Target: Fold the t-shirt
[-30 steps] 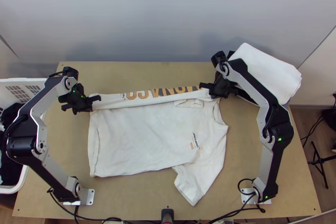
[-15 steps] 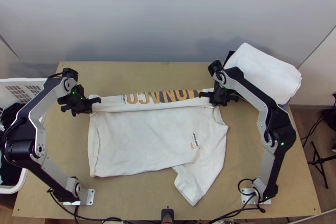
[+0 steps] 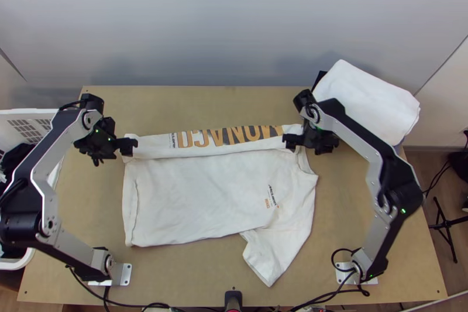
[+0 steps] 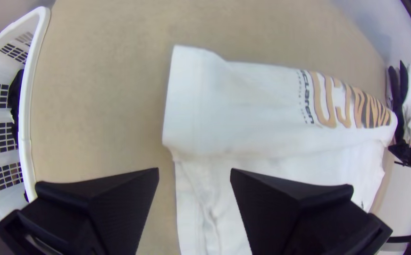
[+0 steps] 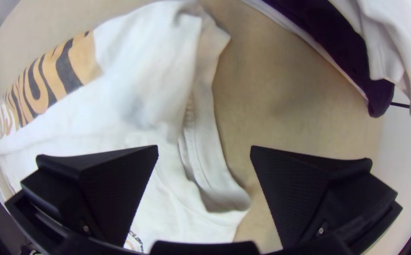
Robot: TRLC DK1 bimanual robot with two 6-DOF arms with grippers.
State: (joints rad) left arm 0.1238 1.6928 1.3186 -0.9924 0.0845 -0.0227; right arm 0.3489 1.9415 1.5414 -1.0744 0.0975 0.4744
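The white t-shirt [image 3: 199, 195] lies on the table with its far side folded over into a long strip bearing orange lettering; one sleeve points to the near edge. My left gripper [image 3: 116, 151] stands open at the strip's left end. In the left wrist view the left gripper [image 4: 195, 174] has its fingers apart above the shirt's [image 4: 247, 108] side edge, holding nothing. My right gripper [image 3: 310, 143] is at the strip's right end. In the right wrist view the right gripper [image 5: 204, 153] is open, above the shirt's [image 5: 144, 80] collar, with cloth untouched between its fingers.
A white basket [image 3: 47, 114] with dark cloth stands at the left. A stack of folded white cloth [image 3: 368, 98] lies at the far right corner. Bare wood [image 3: 199, 101] runs along the table's far side, and cables lie at its near edge.
Both grippers have come off the folded strip: the left shifted slightly left, the right slightly to the right after an earlier small move left. The strip now lies a little flatter, showing more lettering.
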